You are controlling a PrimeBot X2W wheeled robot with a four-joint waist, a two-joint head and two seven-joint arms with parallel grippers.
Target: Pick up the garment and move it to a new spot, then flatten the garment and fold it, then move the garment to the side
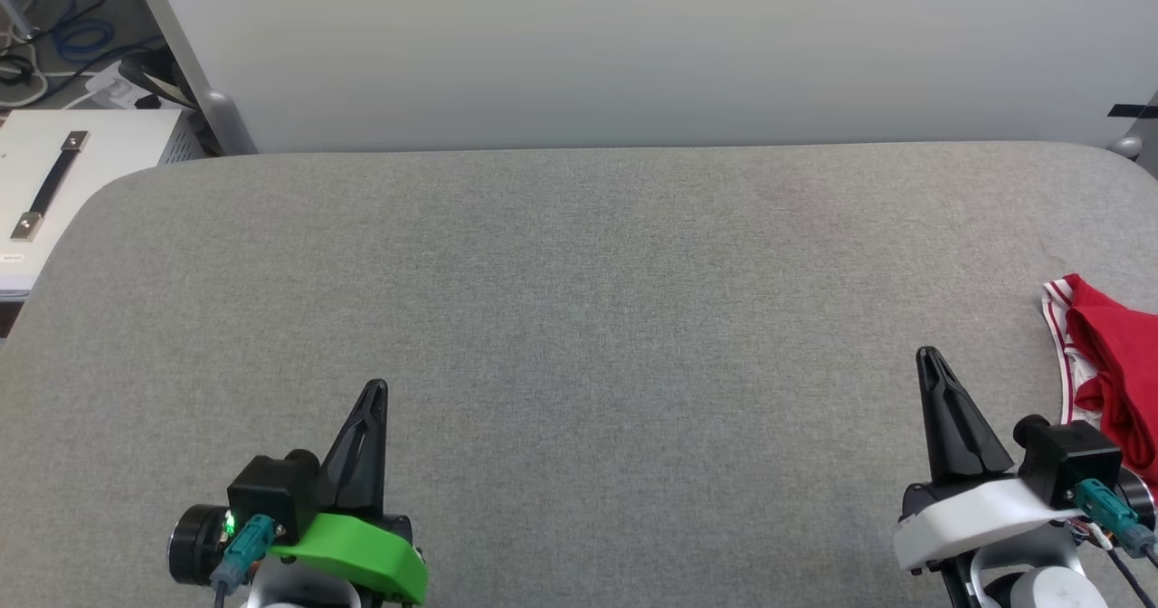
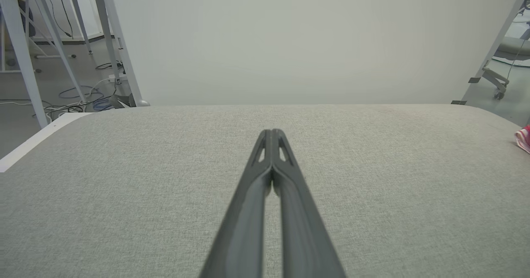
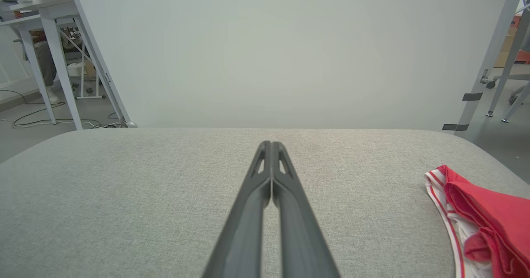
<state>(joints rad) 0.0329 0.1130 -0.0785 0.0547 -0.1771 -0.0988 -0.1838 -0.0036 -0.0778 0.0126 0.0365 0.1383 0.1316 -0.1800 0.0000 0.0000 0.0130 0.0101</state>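
Left tool (image 1: 375, 391), right tool (image 1: 927, 359) pinched closed, grey fabric surface (image 1: 579, 318), garment (image 1: 1117, 355) at right edge, pale wall (image 1: 633, 47) behind

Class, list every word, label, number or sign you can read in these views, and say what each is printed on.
None can be read.
Crumpled red garment with white-and-red striped trim: only folds and trim show, no lettering.
White box with black strap handle: a small grey mark near its front edge, too small to read.
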